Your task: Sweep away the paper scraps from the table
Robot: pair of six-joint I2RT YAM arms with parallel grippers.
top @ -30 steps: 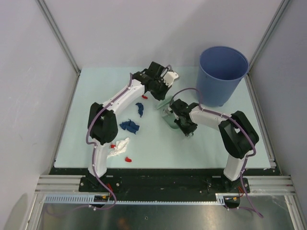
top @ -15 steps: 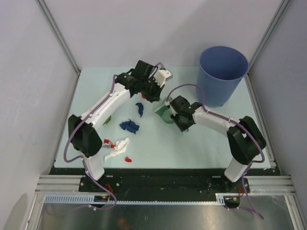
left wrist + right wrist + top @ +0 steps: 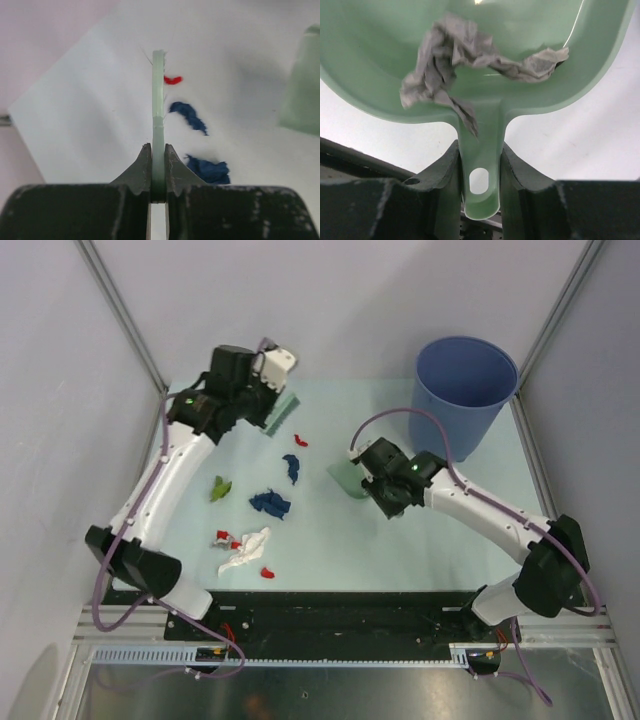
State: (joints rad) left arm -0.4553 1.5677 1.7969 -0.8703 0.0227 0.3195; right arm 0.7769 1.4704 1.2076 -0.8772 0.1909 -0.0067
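Observation:
My left gripper (image 3: 266, 392) is shut on the pale green brush (image 3: 283, 412) and holds it over the table's far left part; the left wrist view shows the gripper (image 3: 158, 155) and the brush (image 3: 158, 100) edge-on. My right gripper (image 3: 378, 478) is shut on the handle of the pale green dustpan (image 3: 345, 480). In the right wrist view, the gripper (image 3: 480, 165) holds the dustpan (image 3: 380, 70), which has a grey scrap (image 3: 450, 55) in it. On the table (image 3: 420, 540) lie a red scrap (image 3: 301, 440), a dark blue scrap (image 3: 292, 468), a dark blue wad (image 3: 270, 504), a green scrap (image 3: 219, 488), a white crumple (image 3: 247, 548) and red bits (image 3: 267, 572).
A tall blue bin (image 3: 462, 390) stands at the table's far right corner, behind the right arm. Grey walls close in the left, far and right sides. A black and metal rail (image 3: 330, 625) runs along the near edge.
My left arm has swung the brush away from the dustpan to the far left of the table. The right arm stretched out and lifted the dustpan off the table. The green scrap now shows.

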